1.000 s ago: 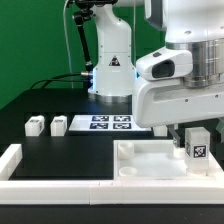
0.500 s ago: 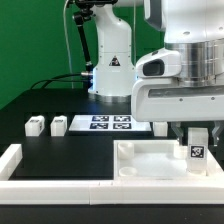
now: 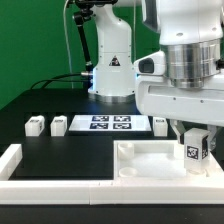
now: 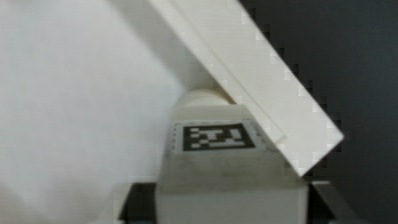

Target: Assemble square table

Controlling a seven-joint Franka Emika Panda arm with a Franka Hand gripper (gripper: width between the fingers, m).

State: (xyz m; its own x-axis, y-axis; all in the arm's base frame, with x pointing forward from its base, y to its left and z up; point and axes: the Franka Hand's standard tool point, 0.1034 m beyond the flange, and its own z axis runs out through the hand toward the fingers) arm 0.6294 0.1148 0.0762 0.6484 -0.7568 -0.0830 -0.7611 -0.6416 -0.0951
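Note:
My gripper [image 3: 196, 138] hangs over the exterior view's right end of the square table slab [image 3: 146, 160], a white ribbed slab at the front right. It is shut on a short white leg [image 3: 196, 148] with a black-white tag, standing upright in the slab's corner socket. In the wrist view the leg [image 4: 217, 165] fills the space between the two dark fingers [image 4: 143, 205], and the slab's raised rim [image 4: 249, 70] runs slantwise beyond it.
Two loose white legs [image 3: 35, 126] [image 3: 58, 126] lie on the black table at the exterior view's left. Another leg [image 3: 160, 124] lies beside the marker board [image 3: 110, 123]. A low white border wall [image 3: 20, 165] runs along the front. The robot base [image 3: 112, 70] stands behind.
The jaws have closed in on the leg. The wrist has turned a lot, while the leg stays in the same spot on the slab.

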